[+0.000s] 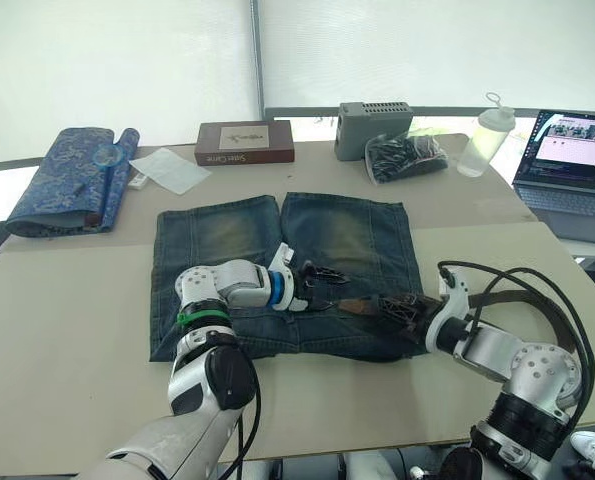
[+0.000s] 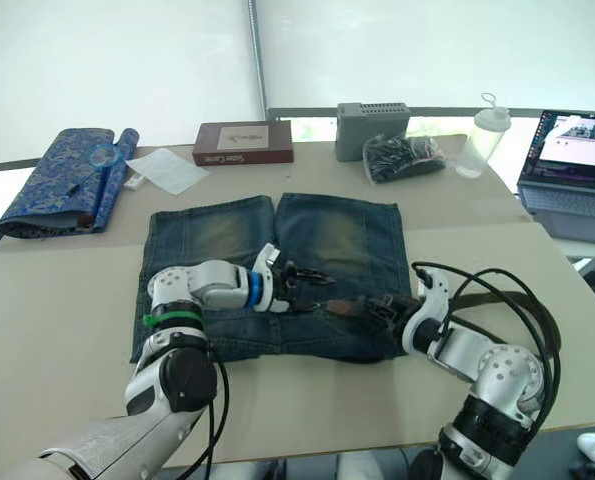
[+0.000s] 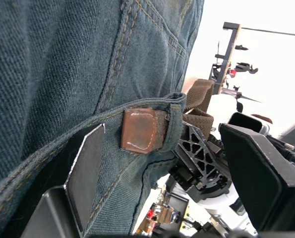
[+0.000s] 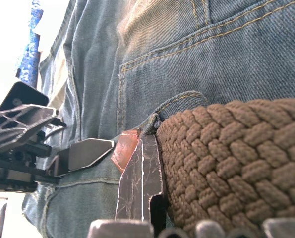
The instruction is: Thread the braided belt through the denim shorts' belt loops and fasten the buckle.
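The denim shorts (image 1: 277,250) lie flat on the table, waistband nearest me. The braided belt (image 4: 226,153) comes in from the right, and its smooth brown tip (image 3: 139,130) pokes out of one of the belt loops (image 3: 174,121) toward the right end of the waistband. My right gripper (image 1: 395,308) is shut on the belt just right of that loop. My left gripper (image 1: 335,291) is open just left of the tip, one finger pad (image 3: 85,173) lying on the denim. The rest of the belt (image 1: 522,298) trails off behind my right arm. The buckle is out of view.
At the back of the table are a rolled blue patterned cloth (image 1: 67,180), a white sheet (image 1: 169,168), a brown box (image 1: 244,142), a grey box (image 1: 374,128), a black bag (image 1: 405,155) and a bottle (image 1: 485,140). A laptop (image 1: 569,160) stands at far right. Black cables (image 1: 562,320) loop over my right arm.
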Controlling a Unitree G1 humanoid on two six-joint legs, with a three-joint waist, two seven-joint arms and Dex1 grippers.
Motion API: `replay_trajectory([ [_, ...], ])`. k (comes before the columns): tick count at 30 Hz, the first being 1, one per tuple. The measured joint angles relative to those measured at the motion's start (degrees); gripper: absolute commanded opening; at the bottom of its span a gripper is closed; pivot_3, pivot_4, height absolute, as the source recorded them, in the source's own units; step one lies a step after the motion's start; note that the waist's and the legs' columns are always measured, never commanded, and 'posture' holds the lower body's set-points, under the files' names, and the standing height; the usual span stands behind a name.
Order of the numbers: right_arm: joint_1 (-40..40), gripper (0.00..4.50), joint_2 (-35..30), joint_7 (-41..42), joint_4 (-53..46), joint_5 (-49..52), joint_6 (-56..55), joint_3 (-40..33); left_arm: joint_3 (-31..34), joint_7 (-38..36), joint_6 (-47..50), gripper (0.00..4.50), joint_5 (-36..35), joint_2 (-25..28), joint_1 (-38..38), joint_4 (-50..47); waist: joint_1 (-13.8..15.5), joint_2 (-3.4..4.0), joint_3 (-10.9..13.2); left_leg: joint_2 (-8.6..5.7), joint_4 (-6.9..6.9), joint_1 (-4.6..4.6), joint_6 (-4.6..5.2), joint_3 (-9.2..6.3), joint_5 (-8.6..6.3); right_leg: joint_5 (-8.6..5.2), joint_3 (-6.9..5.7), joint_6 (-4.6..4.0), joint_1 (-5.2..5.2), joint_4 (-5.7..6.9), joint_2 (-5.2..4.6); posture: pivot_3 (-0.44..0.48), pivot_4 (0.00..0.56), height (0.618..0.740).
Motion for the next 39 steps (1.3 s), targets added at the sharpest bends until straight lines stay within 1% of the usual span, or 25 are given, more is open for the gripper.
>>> replay_trajectory([
  [3,-0.39,0.00,0.30,-0.27,0.01,0.00,0.46,-1.02,0.11,3.25,0.00,3.89,-2.96,-0.04,0.25,-0.56,0.03,0.00,0.00,0.00,0.00,0.00,-0.01,-0.01,0.01,0.00,-0.01,0.00,-0.02,0.01,0.02,0.000,0.150,0.740],
  [8,-1.44,0.00,2.70,-1.56,0.77,0.44,0.51,-3.34,0.49,6.76,-0.03,3.89,-7.12,-0.11,0.23,0.84,0.08,0.00,0.00,-0.01,0.00,-0.03,-0.04,0.00,0.03,0.00,-0.01,0.00,-0.05,0.02,0.02,0.000,0.150,0.740],
  [14,-1.42,0.00,3.01,-2.79,0.77,2.42,0.51,-3.75,-1.63,6.74,-0.05,3.89,-13.85,-0.10,0.18,6.35,0.15,0.00,0.00,-0.04,0.00,-0.04,-0.04,0.00,0.03,0.00,-0.01,0.00,-0.04,0.01,0.00,0.000,0.150,0.740],
  [18,-0.94,0.00,3.35,-3.34,0.78,3.86,0.50,-3.86,-3.50,5.96,-0.05,3.89,-14.51,-0.09,0.19,7.37,0.15,0.00,0.00,-0.04,0.00,-0.03,-0.05,0.00,0.03,0.00,-0.01,0.00,-0.05,0.02,0.00,0.000,0.150,0.740],
  [22,-0.89,0.00,3.98,-4.80,0.81,5.24,0.51,-5.01,-3.79,6.26,-0.04,3.89,-14.42,0.00,0.20,7.38,0.15,0.00,0.00,-0.04,0.00,-0.04,-0.05,-0.01,0.03,0.00,0.00,0.00,-0.05,0.01,0.00,0.000,0.150,0.740],
  [29,-2.56,0.00,4.75,-7.85,1.94,9.13,0.55,-8.19,-3.78,9.87,-0.15,3.89,-16.63,0.01,0.29,7.33,0.16,0.00,0.00,-0.03,0.00,-0.04,-0.05,-0.01,0.03,0.00,0.00,0.00,-0.06,0.02,0.00,0.000,0.150,0.740],
  [32,-2.79,0.00,5.54,-9.59,1.95,10.82,0.65,-9.15,-3.77,11.16,-1.90,3.89,-16.80,-0.25,0.86,5.62,0.14,0.00,0.00,-0.03,0.00,-0.05,-0.05,0.00,0.03,0.00,0.02,-0.01,-0.06,0.01,-0.01,0.000,0.150,0.740],
  [35,-2.24,0.00,5.48,-10.77,1.87,13.14,0.68,-8.95,-3.50,12.50,-6.74,3.89,-17.98,-0.37,1.50,3.00,0.18,0.00,0.00,-0.02,0.00,-0.06,-0.06,0.00,0.03,0.00,0.03,-0.01,-0.06,0.00,-0.02,0.000,0.150,0.740],
  [39,-1.47,0.00,5.25,-12.22,1.84,15.71,0.68,-8.88,-3.55,12.94,-11.30,3.89,-21.48,-0.40,1.67,1.04,0.19,0.00,0.00,-0.02,0.00,-0.09,-0.05,0.00,0.03,0.00,0.03,-0.01,-0.06,-0.01,-0.03,0.000,0.150,0.740],
])
